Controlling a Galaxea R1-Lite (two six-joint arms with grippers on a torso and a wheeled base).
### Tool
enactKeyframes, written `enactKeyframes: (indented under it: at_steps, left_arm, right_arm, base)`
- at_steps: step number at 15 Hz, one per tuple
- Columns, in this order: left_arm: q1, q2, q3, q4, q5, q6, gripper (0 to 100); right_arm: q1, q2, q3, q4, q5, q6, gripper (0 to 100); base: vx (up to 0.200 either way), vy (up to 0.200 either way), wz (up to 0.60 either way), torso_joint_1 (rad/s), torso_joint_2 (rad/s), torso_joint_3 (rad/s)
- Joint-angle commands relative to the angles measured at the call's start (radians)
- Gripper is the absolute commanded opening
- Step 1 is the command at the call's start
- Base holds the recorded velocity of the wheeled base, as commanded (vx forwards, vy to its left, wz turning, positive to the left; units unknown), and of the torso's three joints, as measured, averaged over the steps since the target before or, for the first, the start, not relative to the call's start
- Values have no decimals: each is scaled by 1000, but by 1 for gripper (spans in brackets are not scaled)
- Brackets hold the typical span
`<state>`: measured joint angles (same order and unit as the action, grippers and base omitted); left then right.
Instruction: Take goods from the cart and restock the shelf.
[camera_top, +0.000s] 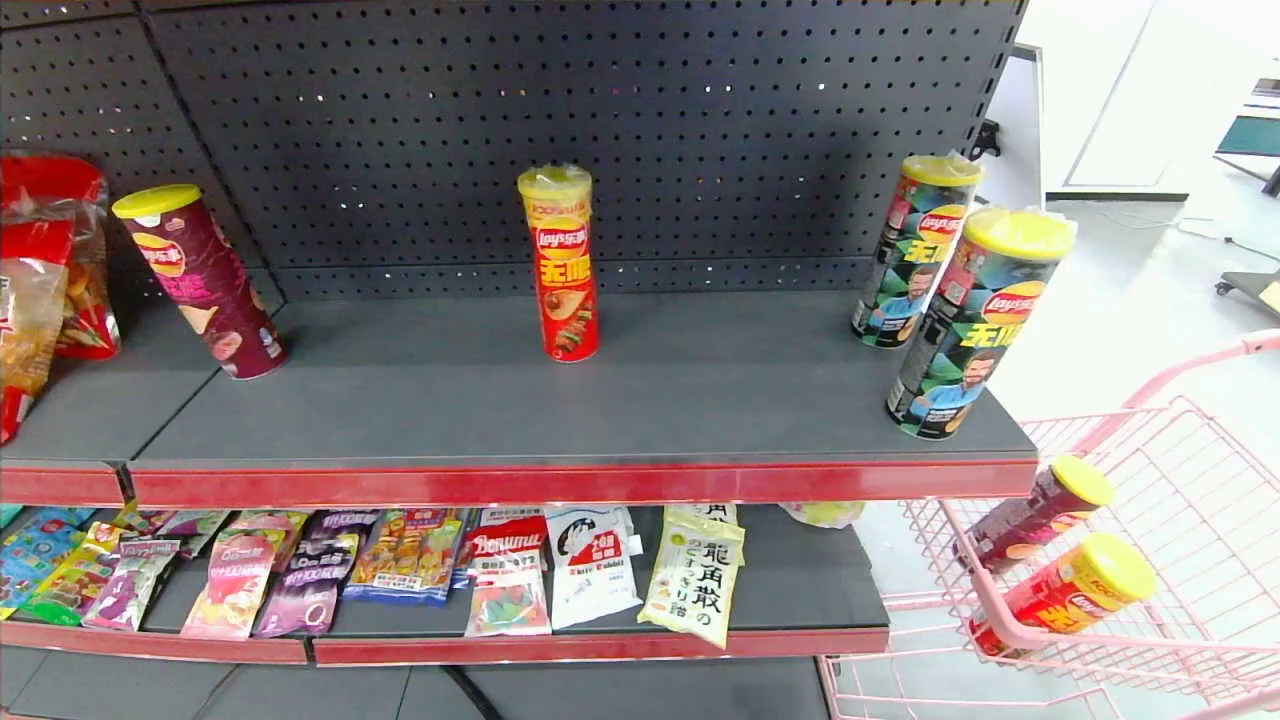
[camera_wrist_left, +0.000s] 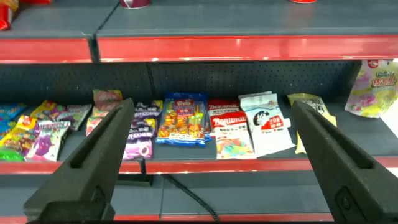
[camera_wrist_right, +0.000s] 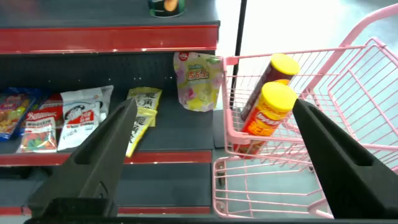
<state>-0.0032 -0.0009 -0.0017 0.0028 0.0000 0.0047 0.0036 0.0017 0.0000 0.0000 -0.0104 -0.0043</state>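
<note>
Now, the head view gives you the upper shelf (camera_top: 600, 400). Snack bags (camera_top: 40, 270) sit at its left end, then a maroon can (camera_top: 200, 285). A red can (camera_top: 560, 262) stands upright mid-shelf, and two dark cans (camera_top: 975, 320) stand at the right end, one behind the other. All four cans have yellow lids. Right of the shelf is the pink cart (camera_top: 1200, 480). In it a dark can (camera_top: 1035, 510) and a red-orange can (camera_top: 1065, 595) are propped slanted in the corner nearest the shelf.

The wrist views sit lower, facing the lower shelf (camera_wrist_left: 249, 165). Your left gripper (camera_wrist_left: 212, 104) is spread wide with nothing between its fingers, in front of a row of flat packets (camera_wrist_left: 183, 118). Your right gripper (camera_wrist_right: 214, 104) is equally wide and holds nothing. It faces a pale green bag (camera_wrist_right: 198, 81) at that shelf's right end and the cart's two cans. Every can and packet carries a printed label with a logo and characters.
</note>
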Motion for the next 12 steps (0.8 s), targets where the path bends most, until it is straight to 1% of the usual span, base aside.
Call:
enactKeyframes:
  at_steps: [1, 6, 12]
  left_arm:
    - [0, 1, -1, -1, 0, 0, 100]
    - [2, 1, 0, -1, 0, 0, 100]
    - [2, 1, 0, 0, 0, 0, 100]
  right_arm:
    - [-1, 0, 0, 0, 0, 0, 100]
    - [-1, 0, 0, 0, -2, 1, 100]
    - [-1, 0, 0, 0, -5, 1, 100]
  base:
    - [0, -200, 0, 2, -2, -2]
    - [0, -200, 0, 1, 0, 3]
    - [0, 0, -600, 2, 5, 3]
